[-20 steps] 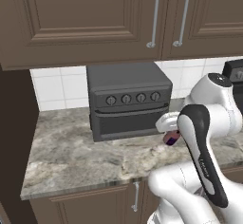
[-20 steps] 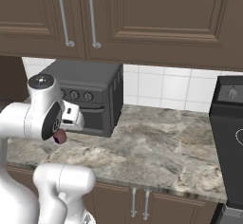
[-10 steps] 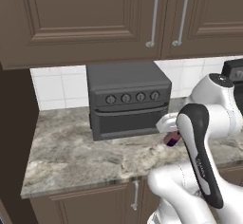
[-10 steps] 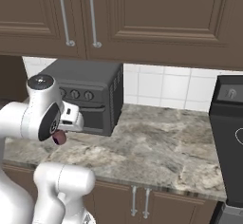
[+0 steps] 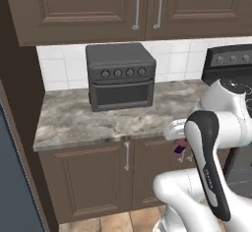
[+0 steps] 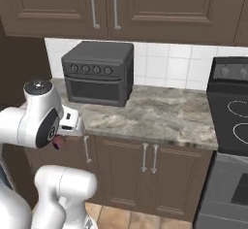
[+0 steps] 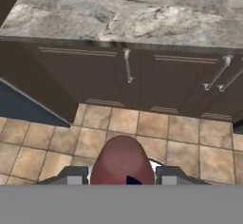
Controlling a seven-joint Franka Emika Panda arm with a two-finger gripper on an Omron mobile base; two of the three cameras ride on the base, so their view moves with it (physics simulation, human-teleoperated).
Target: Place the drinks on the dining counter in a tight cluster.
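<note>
Holding the small squat reddish-brown bottle between my two dark fingers — clenched on its sides — I hung in front of the brown lower cabinets, above the tan tiled floor. In the left base view the bottle showed as a dark reddish patch just under my white wrist, below the edge of the grey-brown marbled stone worktop; in the right base view it peeked out beneath my hand. The boxy dark grey toaster oven sat on that worktop against the white tiled wall — well apart from the bottle.
</note>
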